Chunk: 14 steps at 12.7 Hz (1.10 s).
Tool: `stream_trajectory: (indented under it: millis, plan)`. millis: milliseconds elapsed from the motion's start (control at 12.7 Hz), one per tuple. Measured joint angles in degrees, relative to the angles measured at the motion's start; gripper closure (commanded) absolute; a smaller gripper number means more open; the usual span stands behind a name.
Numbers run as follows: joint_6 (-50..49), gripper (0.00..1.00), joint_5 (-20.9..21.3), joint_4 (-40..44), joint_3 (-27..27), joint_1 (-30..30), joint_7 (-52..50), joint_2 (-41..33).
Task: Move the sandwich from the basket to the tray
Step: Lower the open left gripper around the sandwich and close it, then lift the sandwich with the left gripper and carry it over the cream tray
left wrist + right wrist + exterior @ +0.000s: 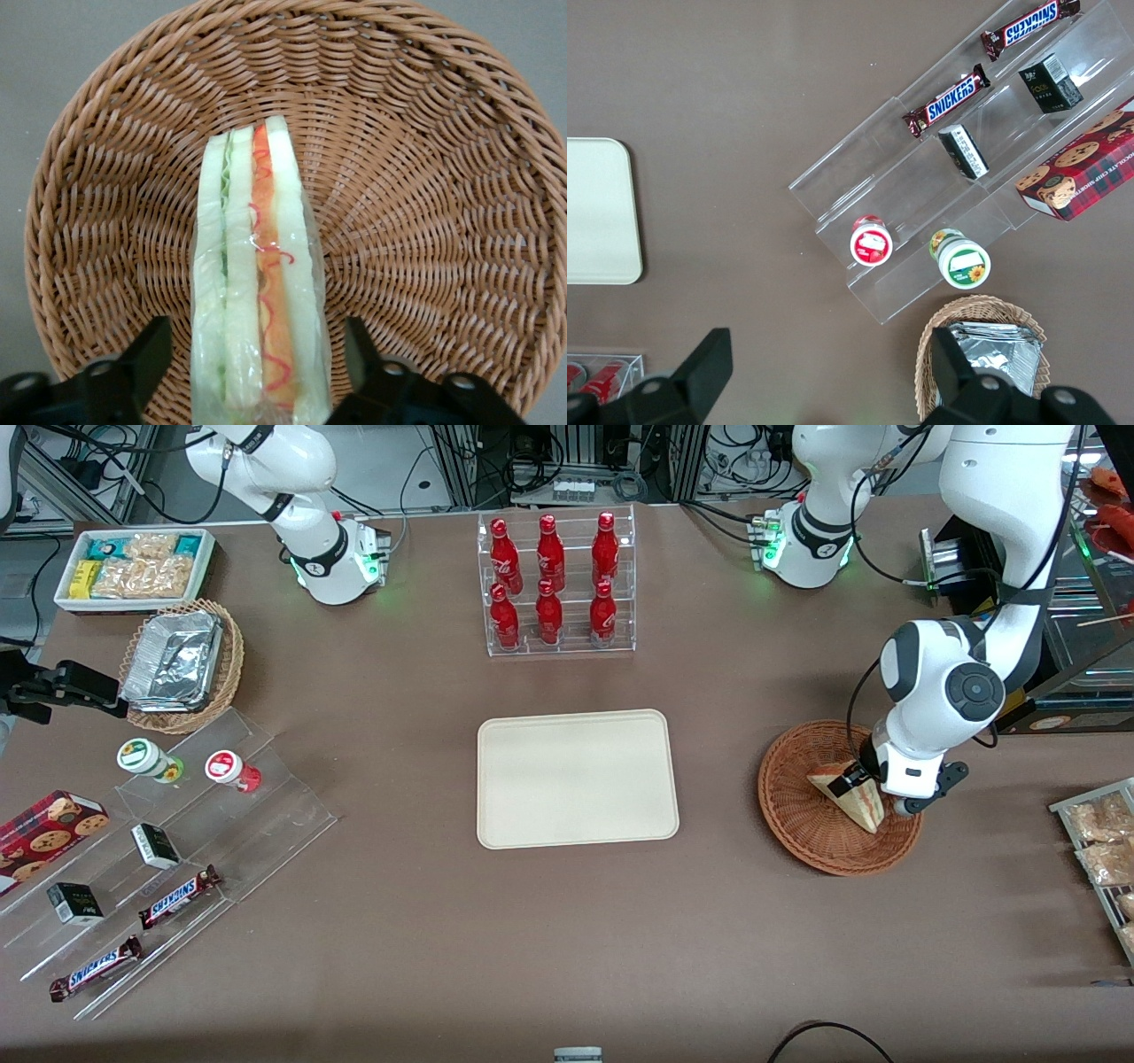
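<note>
The sandwich [849, 795], a wrapped wedge of white bread with red, orange and green layers, stands on its edge in the round reddish-brown wicker basket [797, 815] toward the working arm's end of the table. My left gripper [866, 779] is low in the basket, directly over the sandwich. In the left wrist view the sandwich [257, 292] lies between the two black fingers [142, 363], with a gap on each side, so the gripper [257, 372] is open around it. The cream tray [576, 778] lies flat at the middle of the table with nothing on it.
A clear rack of red bottles [556, 584] stands farther from the front camera than the tray. Bagged snacks on a rack [1103, 850] sit at the working arm's table edge. A foil-tray basket [182, 664], a white snack bin [133, 567] and a clear stepped display [168, 868] lie toward the parked arm's end.
</note>
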Motion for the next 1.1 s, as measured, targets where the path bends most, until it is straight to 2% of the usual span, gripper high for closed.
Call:
stream_trajectory:
  millis: [315,630,866,1102]
  plan:
    - [-0.86,1.0,0.0,0.08,0.0,0.0,-1.8,-0.29]
    - [-7.65,1.0,0.17,1.63,-0.43,-0.65,-1.58,-3.55]
    - [-15.57,1.0,0.21,5.16,-1.08,-4.45,-0.25,-6.24]
    - [-21.6,1.0,0.24,9.12,-1.59,-11.14,1.06,-6.55]
